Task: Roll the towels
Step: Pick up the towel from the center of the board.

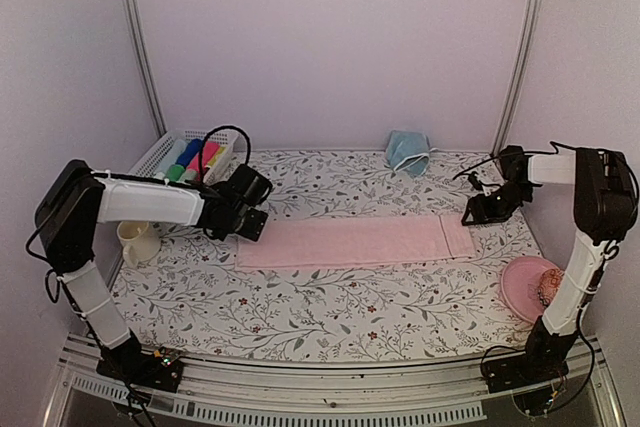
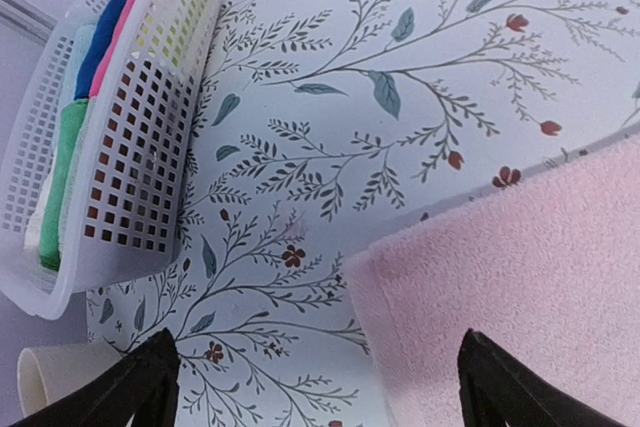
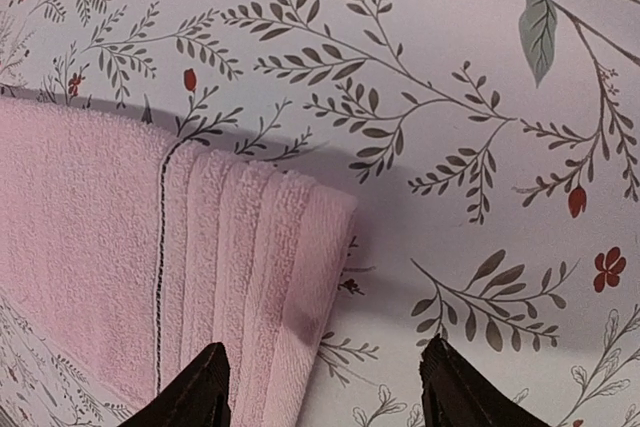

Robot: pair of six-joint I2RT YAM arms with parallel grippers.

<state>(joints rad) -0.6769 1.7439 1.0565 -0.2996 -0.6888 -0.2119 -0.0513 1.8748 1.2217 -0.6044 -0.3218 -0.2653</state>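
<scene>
Both released: left end effector [image 1: 250, 225] above pink towel [image 1: 350, 241] left edge, right end effector [image 1: 478, 215] above right edge.

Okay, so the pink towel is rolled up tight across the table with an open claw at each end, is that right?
Not rolled: the top view shows the pink towel lying flat in a long strip. The left claw and right claw do stand open at its ends.

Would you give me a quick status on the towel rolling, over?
Left claw open, right claw open, neither holding. Pink towel flat, unrolled, between them. Nothing on it.
</scene>
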